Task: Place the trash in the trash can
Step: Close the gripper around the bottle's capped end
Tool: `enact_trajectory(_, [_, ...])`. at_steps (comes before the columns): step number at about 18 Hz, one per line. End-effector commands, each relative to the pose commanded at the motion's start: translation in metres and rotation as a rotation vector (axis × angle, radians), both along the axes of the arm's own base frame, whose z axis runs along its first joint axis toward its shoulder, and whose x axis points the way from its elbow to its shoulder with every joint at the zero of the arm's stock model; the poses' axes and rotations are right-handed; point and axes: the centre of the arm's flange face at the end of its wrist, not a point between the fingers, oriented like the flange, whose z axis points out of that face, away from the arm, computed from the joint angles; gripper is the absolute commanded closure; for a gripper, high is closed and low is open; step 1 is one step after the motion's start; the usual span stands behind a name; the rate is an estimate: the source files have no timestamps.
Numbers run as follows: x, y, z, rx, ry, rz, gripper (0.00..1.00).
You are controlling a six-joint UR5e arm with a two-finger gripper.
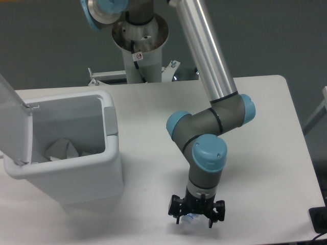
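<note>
The trash can (97,176) stands open at the left of the table, its grey lid (13,120) tipped back. A crumpled whitish wrapper (64,149) lies inside it. Near the table's front edge, my gripper (197,213) points down at a slant with its fingers (176,208) spread, low over the crushed clear bottle. Only a small pale bit of the bottle (188,220) shows between the fingers; the wrist hides the rest. The jaws stand apart on either side of the bottle, not closed on it.
The arm's pedestal (140,48) stands at the back centre of the white table (265,127). A dark object (319,220) sits at the table's front right corner. The arm's long link slants down over the table's back edge.
</note>
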Motion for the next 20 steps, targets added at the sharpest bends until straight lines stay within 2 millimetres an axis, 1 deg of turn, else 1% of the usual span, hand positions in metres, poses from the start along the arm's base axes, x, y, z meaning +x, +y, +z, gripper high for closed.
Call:
enact_trajectory(2, [0.004,-0.001,-0.007,-0.02,0.0,-0.002,0.0])
enact_trajectory(3, [0.011,0.005,-0.007,-0.025,0.005,-0.015,0.0])
enact_trajectory(5, [0.012,0.005,-0.008,-0.037,0.02,-0.03,0.01])
enact_trajectory(7, [0.013,0.006,-0.008,-0.042,0.024,-0.031,0.09])
enact_trajectory(9, [0.013,0.005,-0.008,-0.044,0.024,-0.031,0.2])
enact_trajectory(13, [0.015,0.004,-0.009,-0.047,0.021,-0.033,0.3])
enact_trajectory(15, [0.015,0.003,-0.008,-0.047,0.021,-0.033,0.41])
enact_trajectory(16, [0.016,0.002,-0.011,-0.052,0.018,-0.032,0.46])
enact_trajectory(18, [0.015,0.001,-0.009,-0.052,0.02,-0.03,0.52])
enact_trajectory(20, [0.016,0.001,-0.009,-0.058,0.027,-0.029,0.54])
